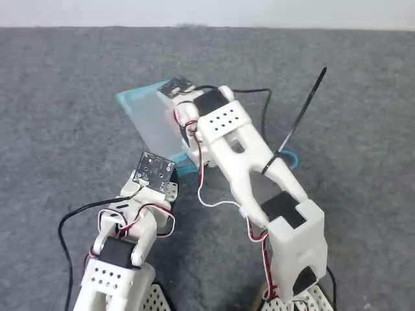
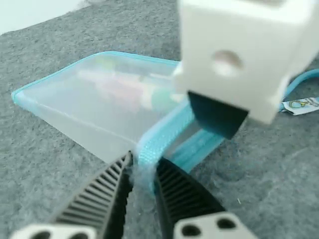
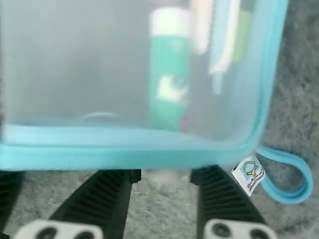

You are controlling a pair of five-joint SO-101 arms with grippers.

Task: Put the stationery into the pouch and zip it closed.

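A translucent pouch (image 1: 148,120) with teal trim lies on the grey felt, with stationery inside. In the right wrist view a green-and-white glue stick (image 3: 169,74) and pale pens show through the pouch (image 3: 75,74). My left gripper (image 2: 142,168) is shut on the pouch's teal zipper edge (image 2: 159,137) at its near corner, also visible from above (image 1: 174,188). My right gripper (image 3: 164,175) sits at the zipper band (image 3: 124,149). Its fingers stand apart, either side of a small blurred white piece. The right arm's wrist (image 1: 220,120) covers the pouch's right part from above.
A teal loop (image 3: 294,174) with a small white label (image 3: 249,172) hangs off the pouch's corner; the same teal loop (image 1: 292,157) peeks out beside the right arm. A black strip (image 1: 301,116) sticks up from that arm. Grey felt (image 1: 71,97) surrounds everything.
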